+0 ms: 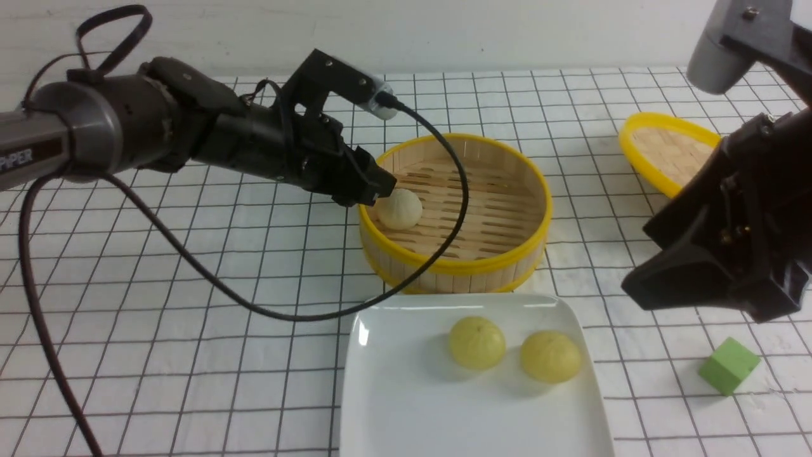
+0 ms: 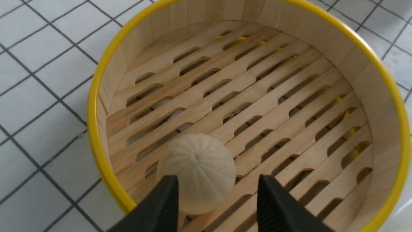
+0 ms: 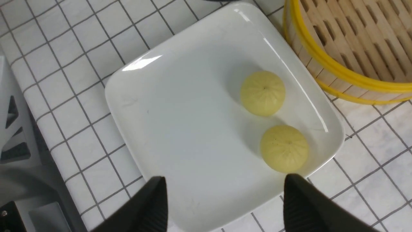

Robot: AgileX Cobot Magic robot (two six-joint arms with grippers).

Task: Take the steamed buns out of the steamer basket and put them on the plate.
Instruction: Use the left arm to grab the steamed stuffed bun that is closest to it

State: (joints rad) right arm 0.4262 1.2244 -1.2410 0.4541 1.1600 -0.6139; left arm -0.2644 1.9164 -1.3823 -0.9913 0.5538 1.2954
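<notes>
Two buns (image 1: 477, 343) plated, one basketed.

There were three round, pleated-top steamed buns: one off-white bun (image 1: 401, 209) just by the left pincer (image 2: 218, 177), and two pale yellow buns (image 1: 477, 343) (image 1: 550, 357), well apart from it. One round, deep bamboo steamer basket (image 1: 456, 283) stood at the left pincer. One glossy white rounded-square plate (image 1: 444, 412), one green cube (image 1: 729, 366) and one shallow, yellow-rimmed woven lid (image 1: 669, 152) showed, the last two near the right pincer (image 3: 225, 177) in the front view.
</notes>
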